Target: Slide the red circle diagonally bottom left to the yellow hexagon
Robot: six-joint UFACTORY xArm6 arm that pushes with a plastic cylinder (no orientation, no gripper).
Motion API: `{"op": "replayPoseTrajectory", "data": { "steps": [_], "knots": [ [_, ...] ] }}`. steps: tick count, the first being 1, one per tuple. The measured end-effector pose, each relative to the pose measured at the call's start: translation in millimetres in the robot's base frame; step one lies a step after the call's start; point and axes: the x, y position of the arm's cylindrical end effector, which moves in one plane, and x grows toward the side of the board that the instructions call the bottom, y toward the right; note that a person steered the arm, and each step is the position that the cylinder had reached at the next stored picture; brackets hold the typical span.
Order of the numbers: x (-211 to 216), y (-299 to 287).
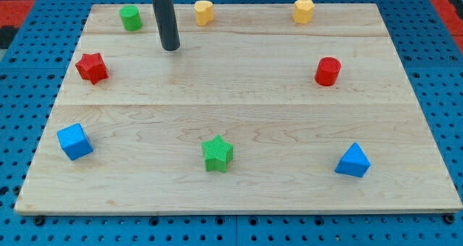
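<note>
On our pale wooden counter [239, 108], the red plastic cylinder [327, 71] sits at three o'clock, the yellow plastic hexagon [304, 10] at one o'clock beyond it. Our tool, a bare dark rod, holds nothing; my tip [171, 48] rests at eleven o'clock, well apart.

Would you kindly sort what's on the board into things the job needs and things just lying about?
For the job: red circle, yellow hexagon, my tip far to the view's left of both.

Lying about: other yellow block, green cylinder, red star, blue cube, green star, blue wedge.
</note>
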Motion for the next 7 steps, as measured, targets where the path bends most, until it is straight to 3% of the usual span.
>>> {"op": "replayPoseTrajectory", "data": {
  "steps": [3,5,6,7],
  "knots": [
    [0.2,6.6],
    [-1.0,79.7],
    [-9.6,174.6],
    [-1.7,311.5]
  ]
}}
